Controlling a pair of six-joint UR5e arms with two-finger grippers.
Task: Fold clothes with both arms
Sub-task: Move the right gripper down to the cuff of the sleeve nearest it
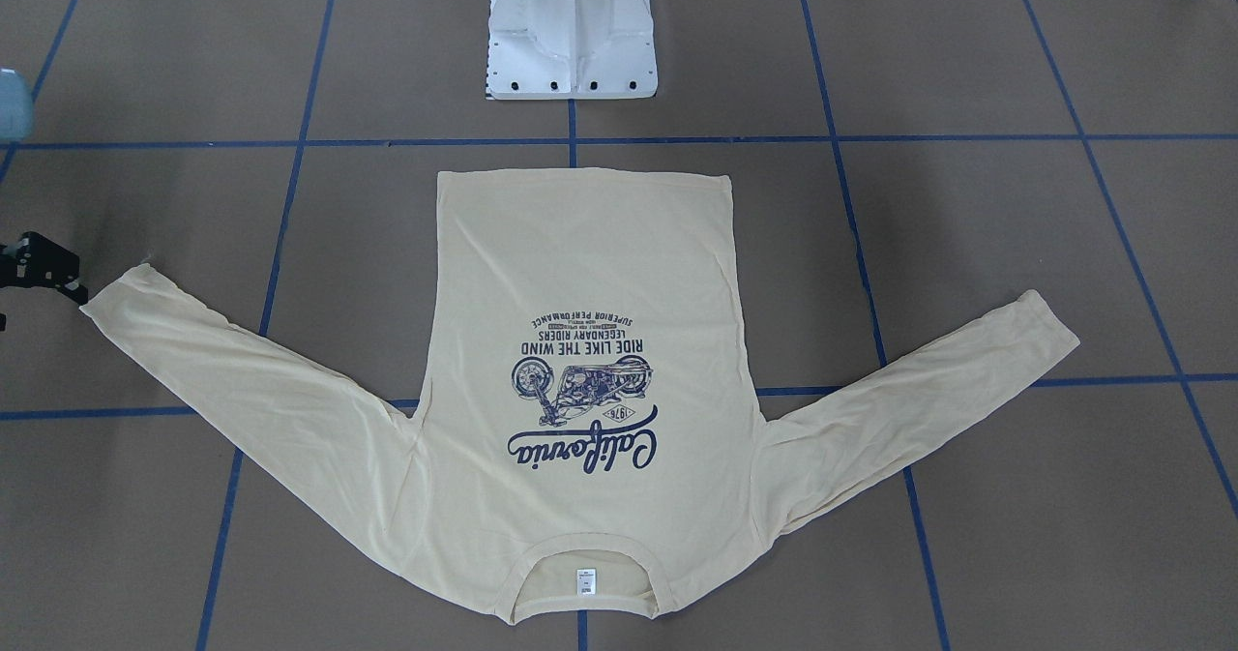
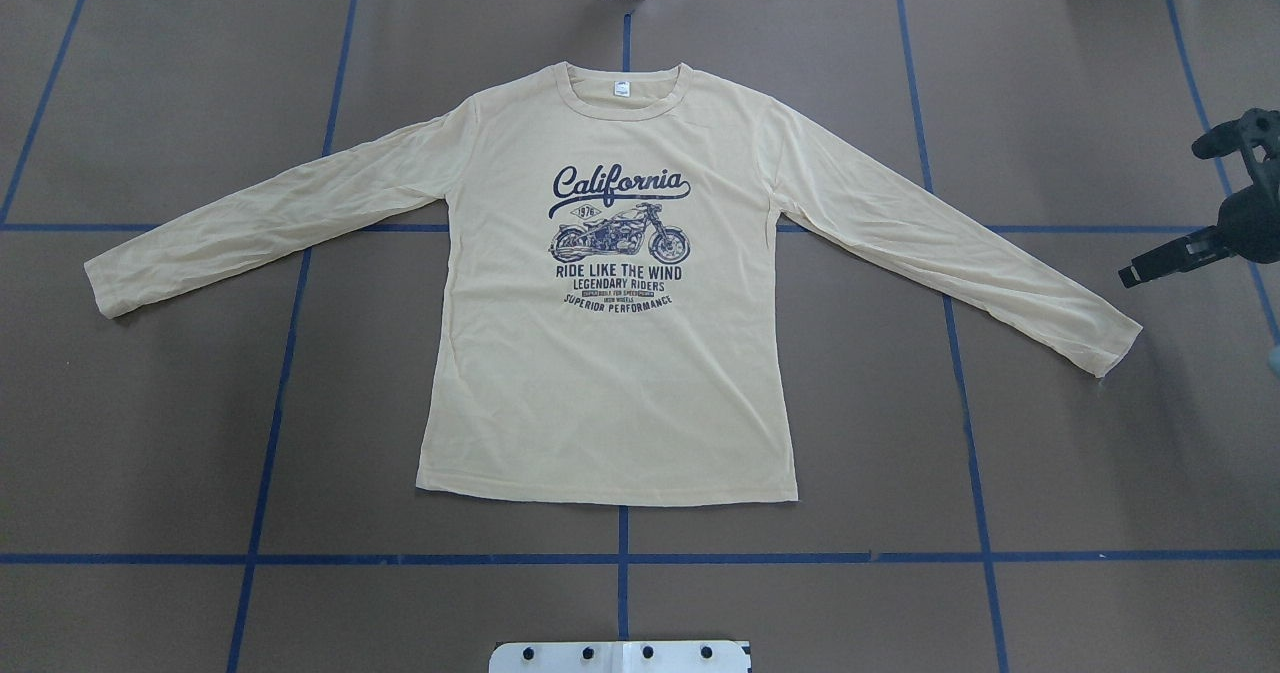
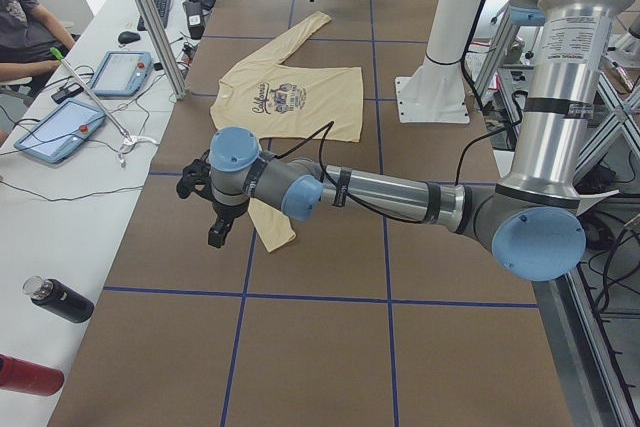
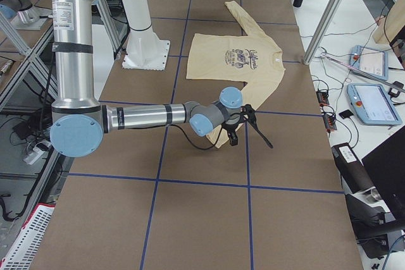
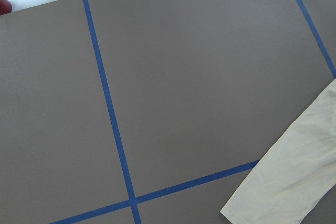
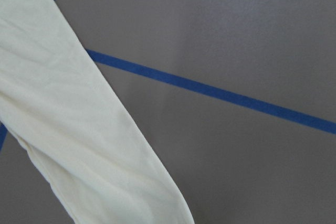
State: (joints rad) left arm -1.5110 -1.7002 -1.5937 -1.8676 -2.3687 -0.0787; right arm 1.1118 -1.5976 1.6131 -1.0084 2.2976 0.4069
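The cream-yellow long-sleeved T-shirt (image 2: 610, 353) lies flat in the middle of the table, print side up, both sleeves spread out; it also shows in the front-facing view (image 1: 580, 341). My right gripper (image 2: 1190, 243) hovers just beyond the right sleeve's cuff (image 2: 1110, 338), and its fingers look spread and empty; it sits at the left edge of the front-facing view (image 1: 44, 269). The right wrist view shows that sleeve (image 6: 79, 129) below. My left gripper (image 3: 205, 217) shows only in the exterior left view, above the left cuff (image 5: 283, 182); it is open.
The white pedestal base (image 1: 571, 42) stands at the robot's side of the table, behind the shirt's hem. Blue tape lines (image 2: 622, 558) cross the brown tabletop. Bottles (image 3: 58, 299), tablets (image 3: 60, 130) and an operator (image 3: 20, 17) are on a side table beyond the neck end.
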